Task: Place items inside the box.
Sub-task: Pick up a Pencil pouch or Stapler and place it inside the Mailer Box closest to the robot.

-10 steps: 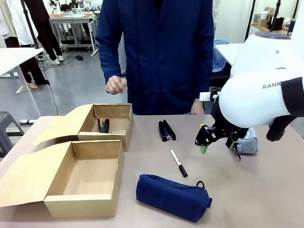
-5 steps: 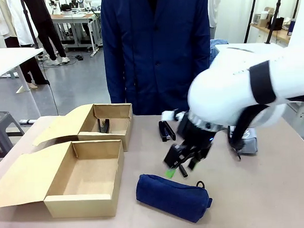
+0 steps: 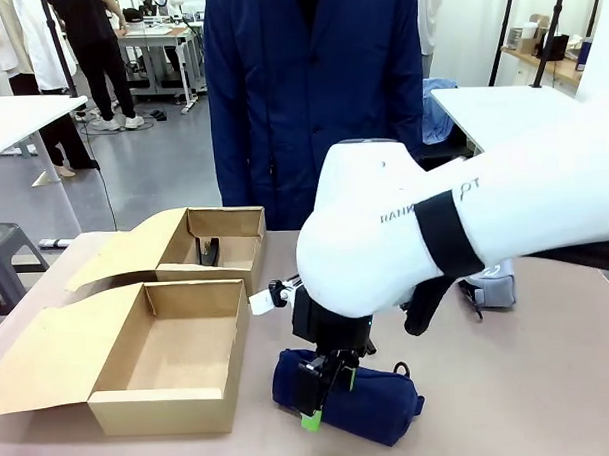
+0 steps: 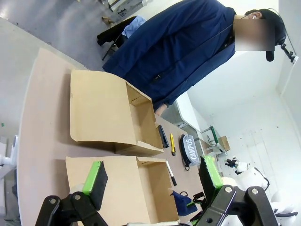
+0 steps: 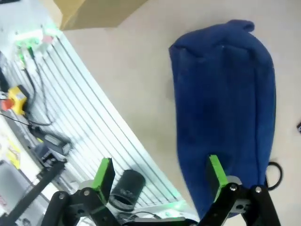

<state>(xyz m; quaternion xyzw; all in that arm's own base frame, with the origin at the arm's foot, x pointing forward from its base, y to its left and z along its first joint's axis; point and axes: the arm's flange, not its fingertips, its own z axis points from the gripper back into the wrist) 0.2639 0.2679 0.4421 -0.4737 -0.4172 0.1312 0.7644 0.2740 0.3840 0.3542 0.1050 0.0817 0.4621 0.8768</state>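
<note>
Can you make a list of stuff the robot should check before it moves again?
1. Right gripper open: ok.
2. Navy pouch centred between its fingers: not ok, one finger is over the pouch, the other over the table.
3. Near box open with room: ok, empty.
4. Left gripper out of the way: ok, open off to the side.
5. Hands of the person away from the pouch: cannot tell, the right arm blocks the view.

Pouch (image 3: 383, 403) right of near box (image 3: 163, 409); far box (image 3: 228, 223) behind it, stapler (image 3: 211, 252) inside.
</note>
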